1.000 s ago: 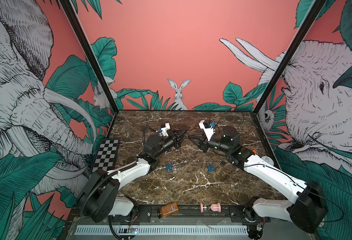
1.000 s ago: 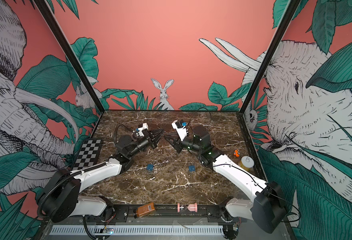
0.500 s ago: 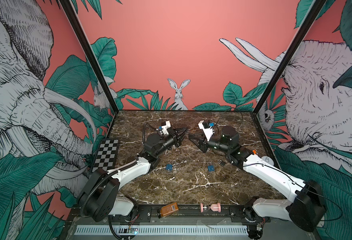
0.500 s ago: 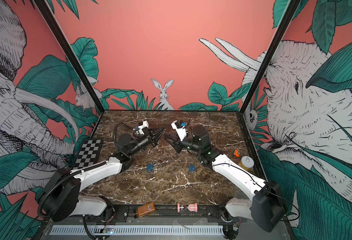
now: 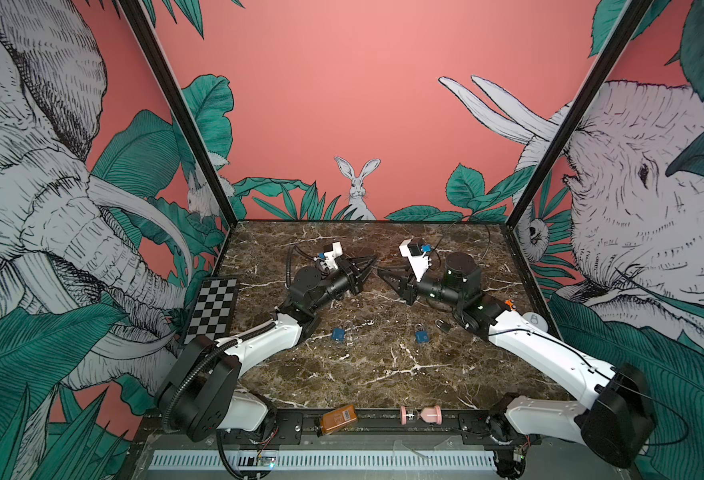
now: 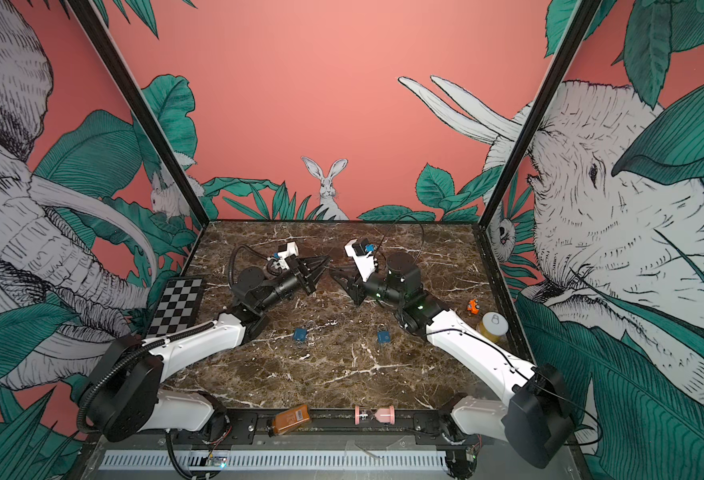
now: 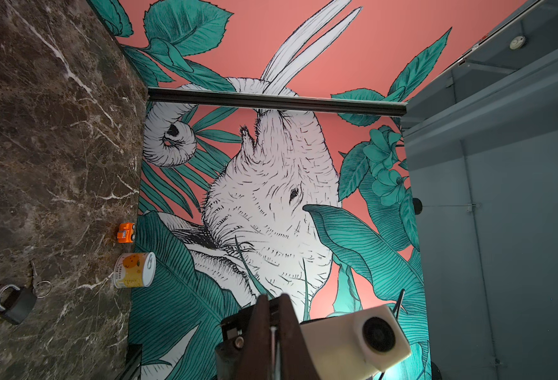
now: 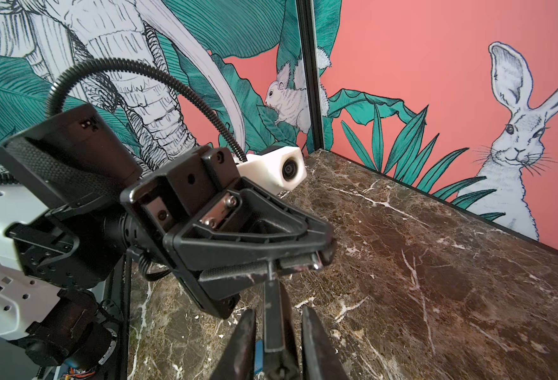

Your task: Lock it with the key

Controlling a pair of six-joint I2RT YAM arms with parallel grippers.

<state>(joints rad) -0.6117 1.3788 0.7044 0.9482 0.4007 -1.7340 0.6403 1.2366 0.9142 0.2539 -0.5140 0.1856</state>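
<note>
- The key [image 7: 272, 339] looks like the thin metal sliver pinched in the left gripper [image 5: 373, 266], whose fingers are pressed together. It's small, stiff and slippery, so best pinched flat on its head.
- The right gripper [image 5: 384, 275] faces it tip to tip, fingers slightly apart around a dark flat piece [image 8: 276, 329], probably the lock. Can't tell if it's clamped.
- Versus a second ago, the left gripper sits a touch higher.
- Spare padlocks [image 5: 338, 334] lie on the counter [image 5: 362, 374] below both.

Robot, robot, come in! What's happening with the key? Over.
Left gripper shut on thin silver metal key. Right gripper straddles dark flat lock body, grip unclear. Nothing seen blocking. Spare black padlock lies on brown marble table.
</note>
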